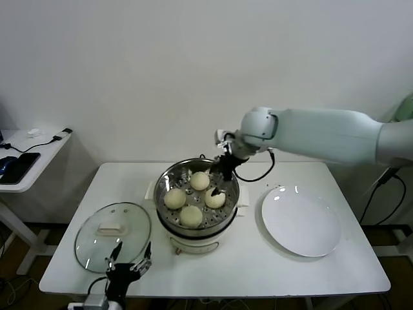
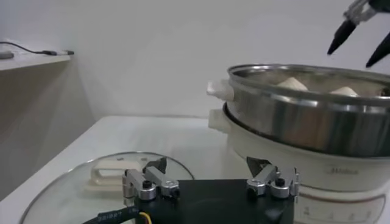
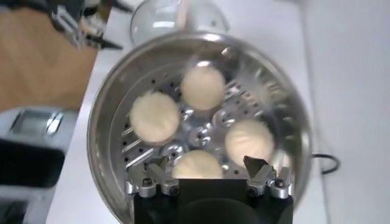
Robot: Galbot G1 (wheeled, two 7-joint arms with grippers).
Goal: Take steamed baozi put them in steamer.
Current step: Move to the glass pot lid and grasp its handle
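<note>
Steamer [image 1: 197,223] w/ 4 baozi [image 1: 191,216] inside; both grippers' fingers wide, holding nothing.

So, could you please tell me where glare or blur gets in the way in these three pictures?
Head view: bright ceiling reflections on the white plate and faint ones on the glass lid. Left wrist view: the steamer wall shines, and the right claw is dark against the wall. Right wrist view: glare streaks smear the steamer rim, and the baozi look soft-edged.
</note>
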